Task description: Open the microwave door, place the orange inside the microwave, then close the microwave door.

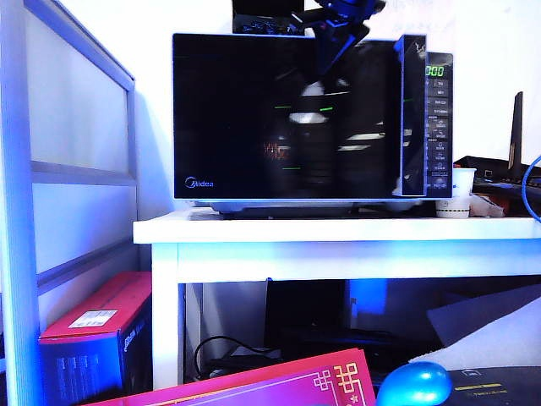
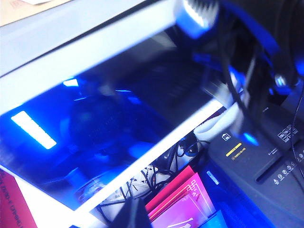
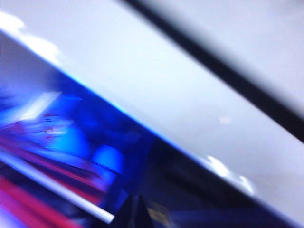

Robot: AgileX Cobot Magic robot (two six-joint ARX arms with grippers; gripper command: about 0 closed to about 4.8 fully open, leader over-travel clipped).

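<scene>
Black glass filled most of what I could see: the microwave (image 1: 296,118) sat on a white table (image 1: 338,230) with its door (image 1: 254,127) slightly ajar and green digits lit on the button panel (image 1: 439,127). The orange was nowhere in sight in any view. The only round thing was a glossy blue egg (image 1: 414,385) low in front of the table, and that was not it.

The handle (image 1: 412,114) was what mattered. It stood as a tall narrow bar at the door's right edge, just beside the panel, with its long axis upright. A dark, blurred arm (image 1: 338,30) hung before the microwave's top edge, a little left of the handle and above its middle. I took it for the right arm, the nearer of the two.

The right gripper (image 3: 135,213) showed in its own smeared view only as one dark point, jaws pressed together on nothing, over a pale surface and glossy reflections. The left gripper (image 2: 132,214) showed as a dark tip near the glossy panel and its white edge. I could not tell how its jaws stood, and I could not find it in the room view.

To my eye the door was not yet fully shut. The closed right jaws would need only to push the door the rest of the way shut.
</scene>
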